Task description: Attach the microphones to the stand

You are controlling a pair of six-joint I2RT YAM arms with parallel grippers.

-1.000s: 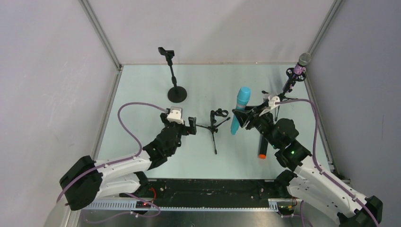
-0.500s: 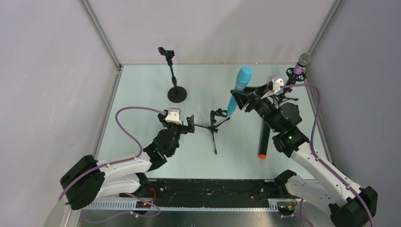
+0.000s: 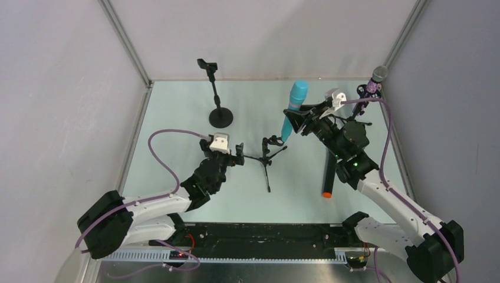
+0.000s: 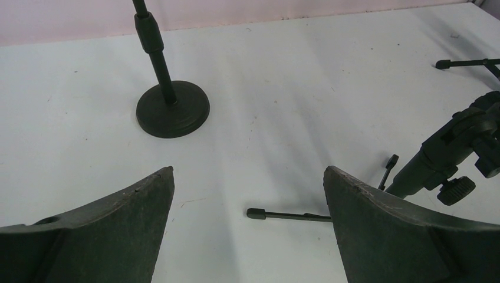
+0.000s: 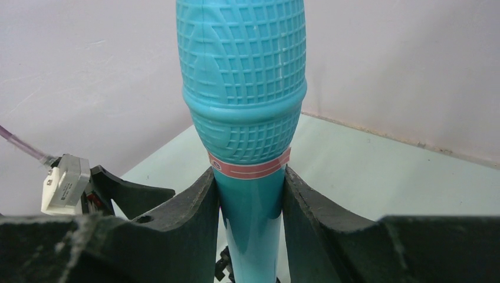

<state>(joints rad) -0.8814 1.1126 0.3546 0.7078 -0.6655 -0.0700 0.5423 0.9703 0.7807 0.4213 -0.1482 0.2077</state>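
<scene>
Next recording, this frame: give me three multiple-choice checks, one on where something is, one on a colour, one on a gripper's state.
1. Where is the black microphone?
A) lying flat on the table
B) standing upright on its end
C) lifted in the air

2. What colour is the held microphone in the right gripper?
A) purple
B) turquoise
C) orange

3. How is the left gripper?
A) shut on a cable
B) shut on nothing
C) open and empty

Answers:
1 A, its full length rests on the surface.
2 B, its whole body is turquoise in the right wrist view.
3 C, its fingers stand wide apart with nothing between them.
</scene>
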